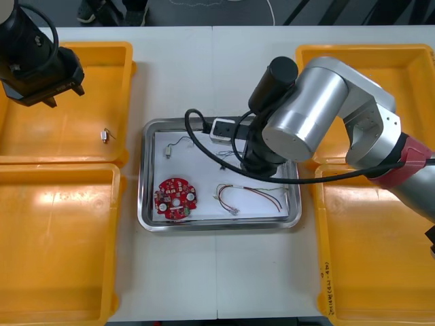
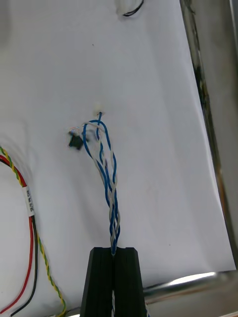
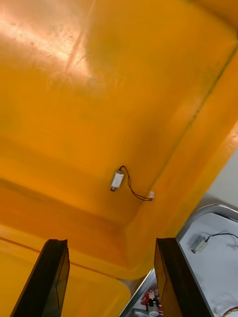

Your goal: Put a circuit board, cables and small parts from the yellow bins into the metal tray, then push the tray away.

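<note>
The right gripper pinches the blue-white cable. Its fingers are pressed together on one end, and the twisted pair runs straight out from the tips over the white floor of the tray. At its far end the cable opens into a loose loop, with a small black plug just beside it.

The tray's rim runs along one side of the cable, well apart from it, with bare white floor between. Another stretch of rim passes close under the fingers. On the cable's other side lies the red-yellow cable, near the fingers but apart from the blue-white one.

In the front view the right arm reaches over the tray's far right part. The board sits in the near left corner, and a small part lies toward the far left.

The left gripper hovers over the far left bin, fingers spread wide and holding nothing. Ahead of them, a second part with thin wires lies on the bin floor, near the wall on the tray side.
</note>
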